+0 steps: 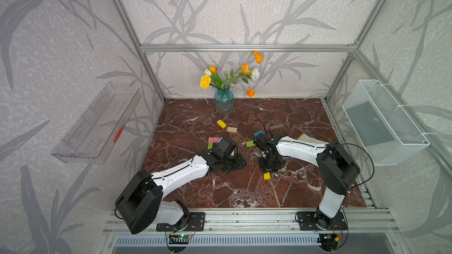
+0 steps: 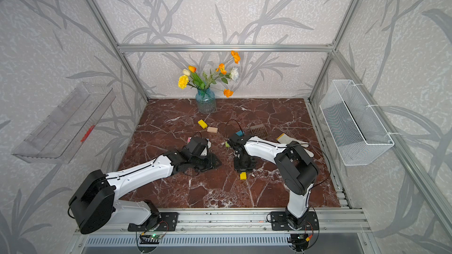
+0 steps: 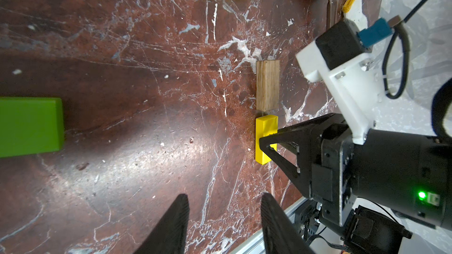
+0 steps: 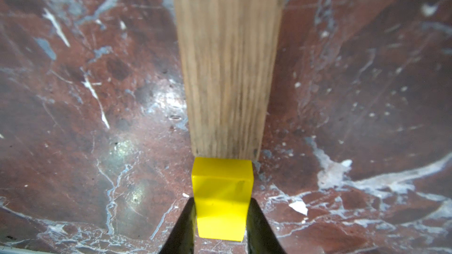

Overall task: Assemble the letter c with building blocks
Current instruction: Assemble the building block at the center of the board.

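Yellow rectangular block (image 1: 266, 175), low and just right of centre in a top view, sits end-to-end with a brown wooden block (image 4: 230, 69), apparently touching it. Light, rigid and likely slick, it is best held across its long sides, where the right gripper (image 4: 221, 202) pinches it. The left gripper (image 3: 223, 206) hangs with fingers spread, empty.
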